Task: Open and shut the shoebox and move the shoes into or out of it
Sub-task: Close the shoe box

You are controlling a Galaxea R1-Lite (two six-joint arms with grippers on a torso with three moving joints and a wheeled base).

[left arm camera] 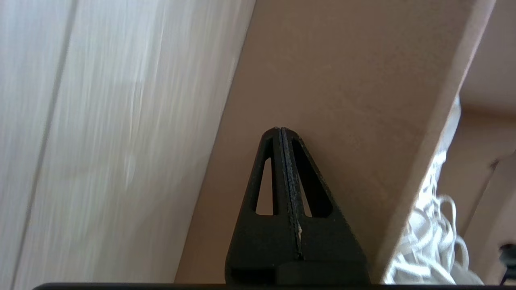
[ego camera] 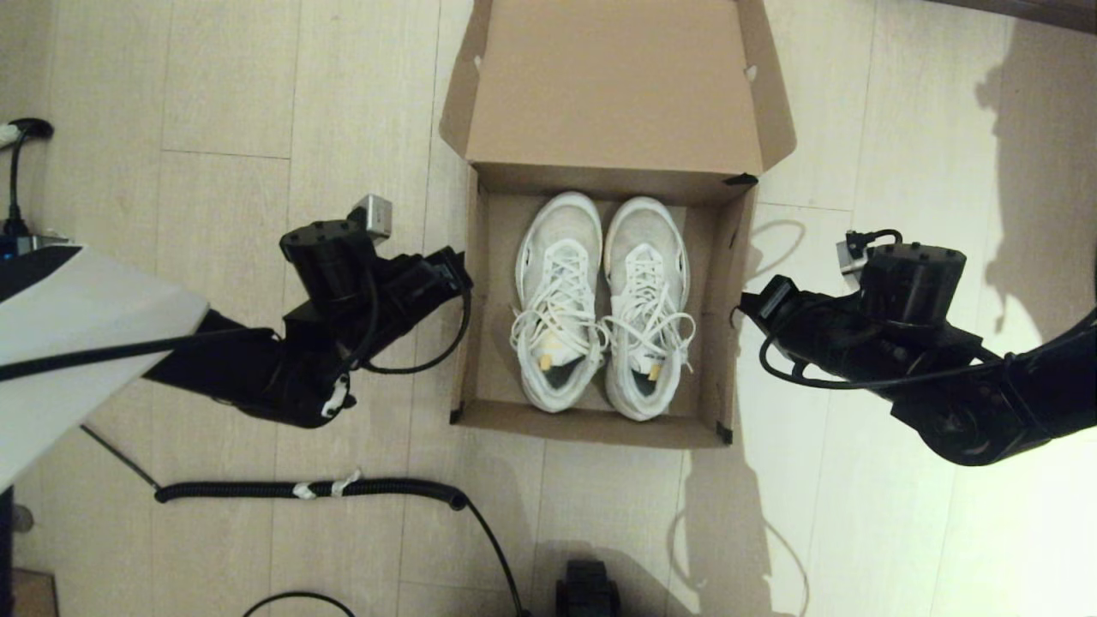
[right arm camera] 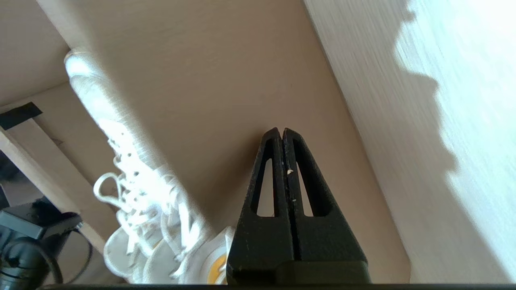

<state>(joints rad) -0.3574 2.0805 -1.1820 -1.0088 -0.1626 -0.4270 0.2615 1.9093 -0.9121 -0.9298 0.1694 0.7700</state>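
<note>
- Nearest us, low in the head view, a black coiled cable [ego camera: 317, 489] lay across the pale wood-grain floor [ego camera: 223, 103].
- At mid-frame, our left hand [ego camera: 452, 267] sat just beside the shoebox's left wall and our right hand [ego camera: 747, 305] just beside its right wall; both wrist views showed the ribbed black fingers pressed together, clenched on nothing.
- Between them stood the shoebox [ego camera: 600, 426], plain matte brown cardboard, open, with black tape at its corners.
- The shoes [ego camera: 600, 308] lay inside, side by side and touching, toes toward the top of the frame: white mesh uppers, loose looped laces, dark insoles, small yellow tags.
- Farthest, at the top of the frame, the hinged lid [ego camera: 613, 81] leaned back, its side flaps splayed.
- We judged that the box stood opened with the shoes in it, so either lifting them out or closing came next; lifting would call for released fingers lowered over a shoe, and the laces could snag.
</note>
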